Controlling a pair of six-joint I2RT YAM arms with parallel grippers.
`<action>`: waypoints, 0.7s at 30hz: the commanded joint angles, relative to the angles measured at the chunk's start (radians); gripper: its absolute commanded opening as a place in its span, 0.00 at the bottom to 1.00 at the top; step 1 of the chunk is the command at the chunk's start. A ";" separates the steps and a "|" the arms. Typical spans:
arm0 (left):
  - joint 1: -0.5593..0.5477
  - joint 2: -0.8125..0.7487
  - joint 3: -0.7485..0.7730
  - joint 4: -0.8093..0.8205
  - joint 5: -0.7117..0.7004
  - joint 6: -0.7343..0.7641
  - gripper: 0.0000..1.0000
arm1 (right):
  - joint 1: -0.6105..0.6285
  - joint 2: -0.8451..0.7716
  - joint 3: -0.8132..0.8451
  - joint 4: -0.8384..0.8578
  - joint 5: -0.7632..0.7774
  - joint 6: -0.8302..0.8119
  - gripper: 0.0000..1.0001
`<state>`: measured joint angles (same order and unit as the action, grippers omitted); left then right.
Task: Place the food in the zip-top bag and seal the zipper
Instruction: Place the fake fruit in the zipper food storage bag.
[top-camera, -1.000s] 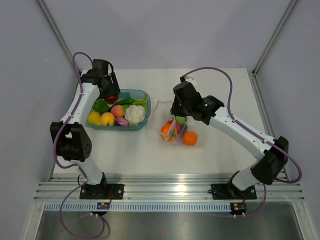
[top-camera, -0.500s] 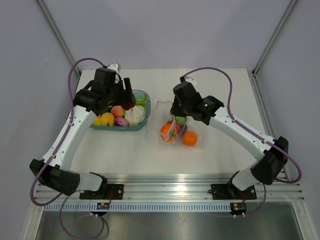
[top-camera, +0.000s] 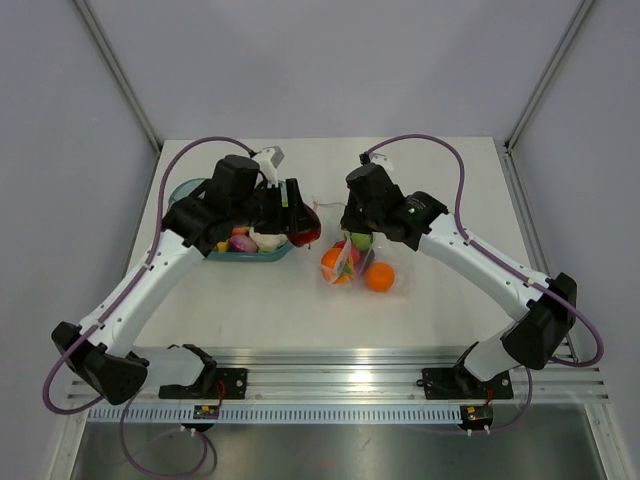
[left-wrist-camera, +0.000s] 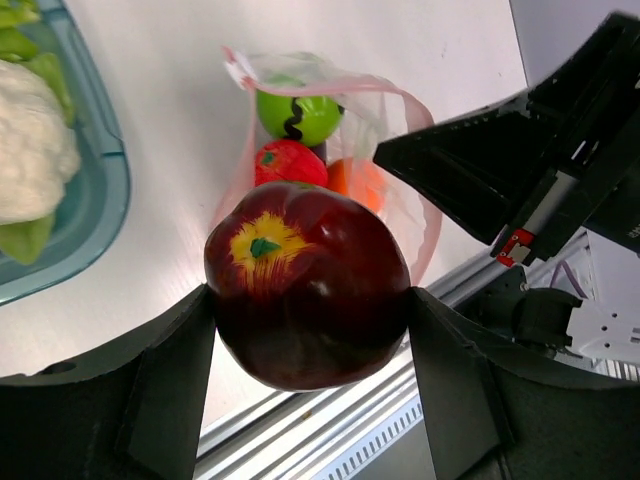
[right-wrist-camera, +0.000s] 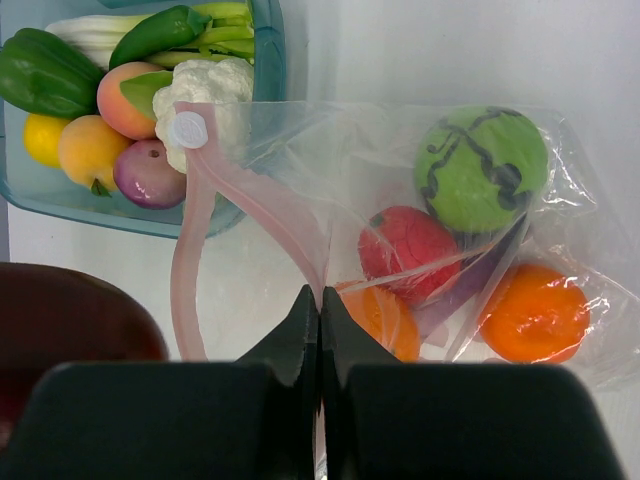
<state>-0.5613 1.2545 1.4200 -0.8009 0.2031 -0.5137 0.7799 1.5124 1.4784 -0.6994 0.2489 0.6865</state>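
Note:
My left gripper (left-wrist-camera: 310, 300) (top-camera: 300, 226) is shut on a dark red toy apple (left-wrist-camera: 305, 285) (top-camera: 306, 233), held in the air just left of the zip-top bag (top-camera: 365, 265) (left-wrist-camera: 405, 215) (right-wrist-camera: 330, 150). The bag lies on the table with its mouth facing the tray. My right gripper (right-wrist-camera: 320, 300) (top-camera: 350, 236) is shut on the bag's mouth edge at the pink zipper (right-wrist-camera: 190, 250) (left-wrist-camera: 385, 88), lifting it so the mouth gapes. Inside the bag lie a green ball (right-wrist-camera: 482, 170), a red piece (right-wrist-camera: 408, 245) and two orange balls (right-wrist-camera: 535, 312).
The teal tray (right-wrist-camera: 265, 100) (left-wrist-camera: 110, 170) left of the bag holds more food: cauliflower (right-wrist-camera: 200, 85) (left-wrist-camera: 30, 140), a green pepper (right-wrist-camera: 45, 70), peaches, a lemon and a purple onion (right-wrist-camera: 148, 172). My left arm reaches over the tray.
My left arm has swung right from the tray with the apple in its gripper, up to the bag's mouth. The right arm and the bag have stayed put.

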 joint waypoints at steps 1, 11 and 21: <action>-0.040 0.046 -0.026 0.094 0.065 -0.031 0.53 | -0.002 -0.011 0.025 0.037 0.009 0.015 0.00; -0.089 0.216 0.055 0.108 0.038 -0.036 0.99 | -0.004 -0.046 0.013 0.031 0.004 0.021 0.00; -0.078 0.020 0.037 0.029 -0.073 -0.002 0.77 | -0.004 -0.066 -0.007 0.031 0.020 0.024 0.00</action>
<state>-0.6498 1.3712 1.4487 -0.7795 0.1699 -0.5274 0.7799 1.4845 1.4700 -0.7006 0.2481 0.6945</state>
